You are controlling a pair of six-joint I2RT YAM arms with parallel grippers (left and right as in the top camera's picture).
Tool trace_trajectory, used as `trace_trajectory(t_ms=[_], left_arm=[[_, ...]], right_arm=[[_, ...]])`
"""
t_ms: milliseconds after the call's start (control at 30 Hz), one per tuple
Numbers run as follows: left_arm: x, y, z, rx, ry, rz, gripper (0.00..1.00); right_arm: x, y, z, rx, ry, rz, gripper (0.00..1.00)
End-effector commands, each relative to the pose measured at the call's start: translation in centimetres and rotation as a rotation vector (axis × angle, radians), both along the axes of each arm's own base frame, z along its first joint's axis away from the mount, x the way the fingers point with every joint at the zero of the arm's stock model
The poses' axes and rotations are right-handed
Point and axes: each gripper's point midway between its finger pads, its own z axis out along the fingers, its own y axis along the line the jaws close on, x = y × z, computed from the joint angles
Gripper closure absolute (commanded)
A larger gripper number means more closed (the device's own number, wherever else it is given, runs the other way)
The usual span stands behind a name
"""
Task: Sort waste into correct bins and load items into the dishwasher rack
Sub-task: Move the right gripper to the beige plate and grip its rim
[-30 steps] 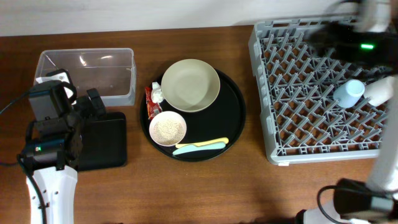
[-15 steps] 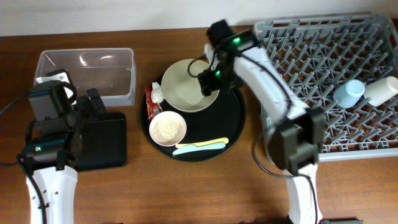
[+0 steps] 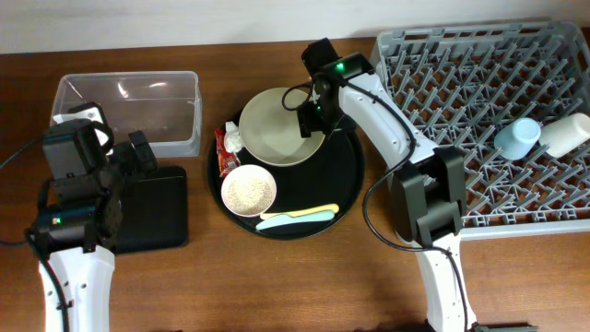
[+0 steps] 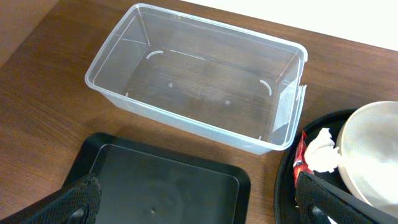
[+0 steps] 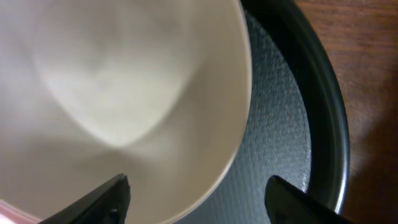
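Brown wooden counter (image 3: 277, 286) under us, and we see the right pincer (image 3: 310, 112) down at the cream bowl (image 3: 277, 124), jaws spread wide, the bowl's right rim between them, all on the round black tray (image 3: 346, 171). Left of that bowl lie the red sachet (image 3: 220, 149) and white tissue (image 3: 233, 140); the pink bowl (image 3: 224, 191) holds the rice (image 3: 249, 192), yellow utensil (image 3: 300, 213) and pale blue utensil (image 3: 288, 222) just below. In the grey rack (image 3: 461, 83), light blue cup (image 3: 516, 138) and white cup (image 3: 564, 135) lie side by side. Our left pincer (image 4: 198, 198) hovers wide open above the shallow black tray (image 4: 161, 180), beside the clear tub (image 4: 199, 87)
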Motion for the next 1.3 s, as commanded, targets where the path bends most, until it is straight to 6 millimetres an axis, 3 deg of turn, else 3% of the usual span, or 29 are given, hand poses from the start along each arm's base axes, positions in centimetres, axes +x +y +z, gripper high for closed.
trace_trajectory(t_ms=[0, 267, 433, 633, 767, 867, 1000, 1067, 1267], left_arm=[[0.2, 0.0, 0.8, -0.013, -0.023, 0.003, 0.00], [0.2, 0.0, 0.8, -0.013, -0.023, 0.003, 0.00], [0.2, 0.0, 0.8, -0.013, -0.023, 0.003, 0.00], [0.2, 0.0, 0.8, -0.013, -0.023, 0.003, 0.00], [0.2, 0.0, 0.8, -0.013, -0.023, 0.003, 0.00], [0.2, 0.0, 0.8, -0.013, -0.023, 0.003, 0.00], [0.2, 0.0, 0.8, -0.013, -0.023, 0.003, 0.00], [0.2, 0.0, 0.8, -0.013, -0.023, 0.003, 0.00], [0.2, 0.0, 0.8, -0.013, -0.023, 0.003, 0.00]], right_arm=[[1.0, -0.4, -2.2, -0.024, 0.001, -0.086, 0.30], [2.0, -1.6, -3.8, -0.079, -0.022, -0.136, 0.32], [2.4, -1.7, -3.7, -0.073, -0.035, -0.140, 0.52], [2.8, -1.7, -4.2, -0.073, -0.051, -0.143, 0.55], [2.7, -2.2, -4.6, -0.083, -0.044, -0.149, 0.74], [3.1, -3.4, -4.5, -0.099, -0.050, -0.172, 0.80], [3.5, -5.6, -3.8, -0.106, -0.045, -0.208, 0.90], [4.0, -6.3, -2.4, -0.103, -0.070, -0.196, 0.90], [3.8, -6.1, -0.6, -0.105, -0.096, -0.131, 0.96]])
